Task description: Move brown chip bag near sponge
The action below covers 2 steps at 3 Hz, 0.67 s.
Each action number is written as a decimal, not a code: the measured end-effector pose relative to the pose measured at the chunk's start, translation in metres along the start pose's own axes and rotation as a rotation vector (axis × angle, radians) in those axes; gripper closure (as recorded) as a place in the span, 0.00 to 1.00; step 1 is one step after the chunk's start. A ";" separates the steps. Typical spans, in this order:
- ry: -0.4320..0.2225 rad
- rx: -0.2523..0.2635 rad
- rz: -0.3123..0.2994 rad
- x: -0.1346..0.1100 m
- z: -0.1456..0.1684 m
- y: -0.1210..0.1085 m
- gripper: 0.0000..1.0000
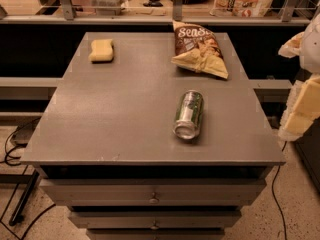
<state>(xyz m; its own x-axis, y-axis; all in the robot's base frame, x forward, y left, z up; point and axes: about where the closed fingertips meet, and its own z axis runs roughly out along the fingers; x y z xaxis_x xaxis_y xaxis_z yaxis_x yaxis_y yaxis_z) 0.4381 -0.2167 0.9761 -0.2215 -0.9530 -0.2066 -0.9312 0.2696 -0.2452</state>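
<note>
Here the brown chip bag (200, 49) lies at the counter's (125, 124) far right corner, well apart from the sponge (102, 50) at far left, so the move is judged not yet begun. The gripper (304, 104) hangs beyond the right edge; it is open.

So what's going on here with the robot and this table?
Nothing is being handled right now. The gripper is at the right edge of the view, off the side of the table, touching none of the items on it. The brown chip bag lies at the back right and the sponge at the back left, well apart. A drink can lies on its side nearer the front.
</note>
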 end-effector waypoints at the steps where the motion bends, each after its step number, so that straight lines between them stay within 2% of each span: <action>1: 0.000 0.000 0.000 0.000 0.000 0.000 0.00; 2: 0.000 0.000 0.000 0.000 0.000 0.000 0.00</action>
<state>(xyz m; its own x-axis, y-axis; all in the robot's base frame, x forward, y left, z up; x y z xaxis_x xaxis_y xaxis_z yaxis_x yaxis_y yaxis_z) 0.4381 -0.2167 0.9761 -0.2215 -0.9530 -0.2066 -0.9312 0.2696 -0.2452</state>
